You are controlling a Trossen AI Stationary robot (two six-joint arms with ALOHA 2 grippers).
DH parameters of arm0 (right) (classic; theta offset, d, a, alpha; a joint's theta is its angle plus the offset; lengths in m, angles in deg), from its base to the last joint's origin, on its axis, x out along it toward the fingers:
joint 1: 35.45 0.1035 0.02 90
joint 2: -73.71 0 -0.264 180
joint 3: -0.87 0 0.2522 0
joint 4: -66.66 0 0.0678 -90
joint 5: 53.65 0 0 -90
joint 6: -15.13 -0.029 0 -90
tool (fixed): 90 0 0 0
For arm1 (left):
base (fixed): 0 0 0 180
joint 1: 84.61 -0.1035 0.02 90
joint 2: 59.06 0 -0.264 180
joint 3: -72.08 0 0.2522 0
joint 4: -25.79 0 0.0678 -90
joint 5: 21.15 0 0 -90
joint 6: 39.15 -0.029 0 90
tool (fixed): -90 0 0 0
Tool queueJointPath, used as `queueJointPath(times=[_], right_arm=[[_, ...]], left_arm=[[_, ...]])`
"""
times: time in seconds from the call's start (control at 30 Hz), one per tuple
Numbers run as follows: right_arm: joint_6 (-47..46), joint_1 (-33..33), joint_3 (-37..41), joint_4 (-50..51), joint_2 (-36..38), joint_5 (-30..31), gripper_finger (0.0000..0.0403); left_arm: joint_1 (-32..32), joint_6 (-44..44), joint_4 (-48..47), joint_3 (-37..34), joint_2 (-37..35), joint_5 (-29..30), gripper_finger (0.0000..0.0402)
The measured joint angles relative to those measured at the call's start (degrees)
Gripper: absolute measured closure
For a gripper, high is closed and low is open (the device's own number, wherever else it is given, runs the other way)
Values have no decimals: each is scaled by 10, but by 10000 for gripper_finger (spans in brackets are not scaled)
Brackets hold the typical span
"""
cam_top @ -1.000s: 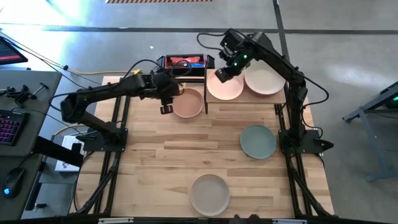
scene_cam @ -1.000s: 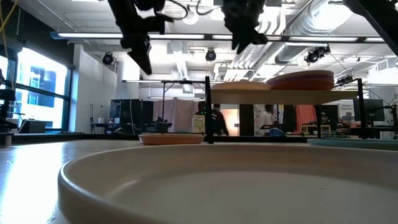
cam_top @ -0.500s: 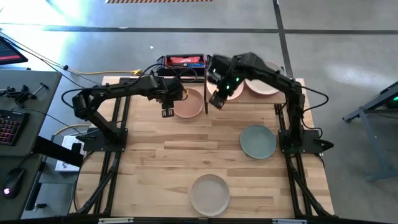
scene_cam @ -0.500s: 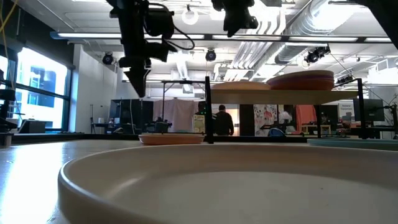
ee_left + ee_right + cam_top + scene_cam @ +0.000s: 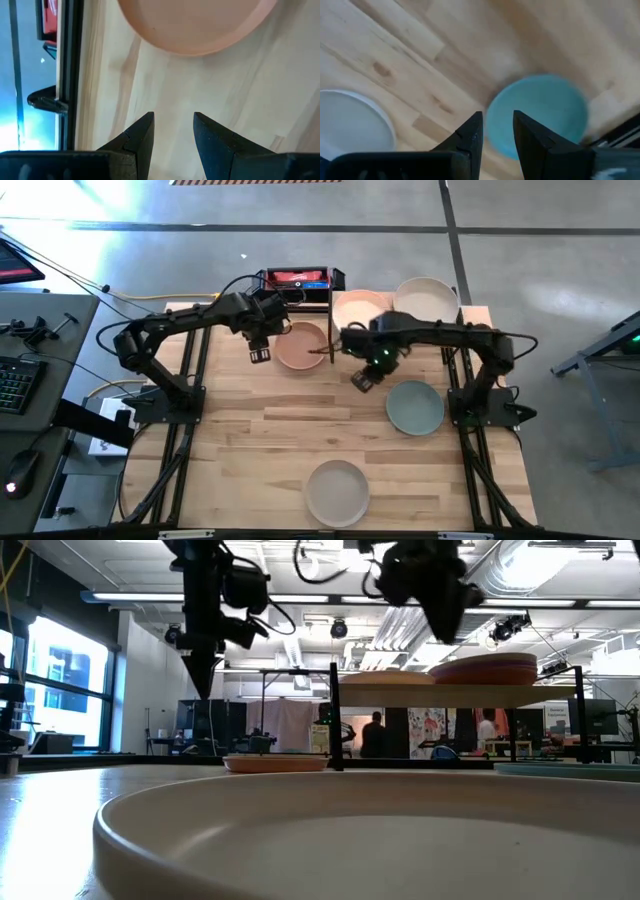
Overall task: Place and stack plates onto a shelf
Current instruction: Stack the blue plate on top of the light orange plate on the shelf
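Note:
A peach plate [image 5: 302, 346] lies flat on the table beside the shelf's black leg. My left gripper [image 5: 258, 354] hovers open just left of it, and the plate's rim [image 5: 195, 30] shows beyond the fingertips. A sage green plate [image 5: 414, 407] rests on the table at the right. My right gripper [image 5: 362, 380] hangs open above the wood, left of the green plate [image 5: 535, 117]. An off-white plate [image 5: 337, 492] sits by the near edge. The shelf [image 5: 400, 692] carries a peach plate [image 5: 358, 307] and a cream plate [image 5: 425, 297].
A black-and-red box [image 5: 297, 279] stands at the far edge behind the shelf's leg [image 5: 330, 315]. Bare wood lies across the table's middle and left. The off-white plate [image 5: 350, 840] fills the foreground of the low view. People move in the room beyond the table.
My right gripper has left the space over the shelf, swinging toward the near edge and coming down beside the green plate. My left gripper has dropped lower and drifted slightly toward the table's left, away from the peach plate. No plate has moved.

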Motion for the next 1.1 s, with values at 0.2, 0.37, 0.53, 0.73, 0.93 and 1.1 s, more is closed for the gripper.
queueJointPath(times=[0.2, 0.37, 0.53, 0.73, 0.93, 1.1], right_arm=[[-151, 44, 153, -97, 65, -21, 316], [-261, 90, 255, -146, 93, -54, 316], [-322, 133, 325, -215, 100, -72, 316], [-349, 161, 383, -284, 100, -61, 316], [-348, 169, 430, -335, 100, -40, 316], [-347, 169, 481, -401, 100, -36, 316]], left_arm=[[-22, -9, 0, 0, 0, -1, 275], [-31, -9, 1, 0, 0, -1, 275], [-32, -5, 5, 0, 0, -2, 275], [-32, -4, 5, 0, 0, -2, 275], [-32, -4, 5, 0, 0, -2, 275], [-32, -4, 5, 0, 0, -2, 275]])
